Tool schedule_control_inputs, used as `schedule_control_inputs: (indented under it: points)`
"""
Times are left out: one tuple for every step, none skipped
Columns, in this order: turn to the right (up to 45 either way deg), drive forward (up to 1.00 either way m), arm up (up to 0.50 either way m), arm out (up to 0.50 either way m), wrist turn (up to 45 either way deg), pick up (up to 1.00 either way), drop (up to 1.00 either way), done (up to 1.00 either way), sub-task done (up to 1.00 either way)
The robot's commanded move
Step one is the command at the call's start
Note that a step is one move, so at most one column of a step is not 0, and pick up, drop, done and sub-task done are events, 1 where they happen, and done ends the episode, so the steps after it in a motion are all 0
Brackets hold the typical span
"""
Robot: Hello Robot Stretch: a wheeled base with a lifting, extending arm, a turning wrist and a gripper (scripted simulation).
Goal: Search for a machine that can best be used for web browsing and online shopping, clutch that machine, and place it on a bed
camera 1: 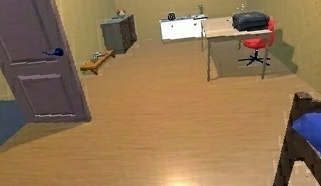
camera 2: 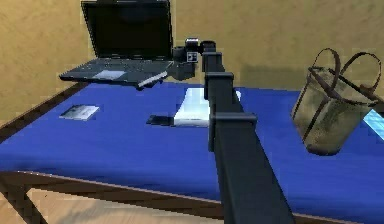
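The task is not finished: the laptop is still in hand, and whether it is being picked up or set down cannot be told. The search seems done: in the arm side view the laptop [camera 2: 120,45] sits with its lid up at the far left of the bed [camera 2: 110,155], its base just above the far edge of the blue cover, in front of the yellow wall. The arm [camera 2: 235,140] reaches out across the bed, and the fingers [camera 2: 168,70] are at the right corner of the laptop's base. They are holding the laptop. The base hangs a little clear of the cover. Whether a short lowering comes next, or the laptop is to be drawn back with the arm, cannot be told. Other things share the bed: a white box [camera 2: 190,110] partly under the arm, a small dark item [camera 2: 158,120] just left of it, a flat grey card [camera 2: 78,112] further left, and a brown bag [camera 2: 335,95] at the far right, well apart from the laptop. The forward view shows a corner of the bed at the near right, a desk [camera 1: 224,31] with a red chair [camera 1: 256,42] at the far wall, and a door [camera 1: 28,56] on the left.
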Motion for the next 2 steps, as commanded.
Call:
schedule_control_inputs:
  points:
    - [0.0, 0.00, 0.00, 0.00, -45.0, 0.00, 0.00, 0.00, 0.00]
    - [0.0, 0.00, 0.00, 0.00, -42.0, 0.00, 0.00, 0.00, 0.00]
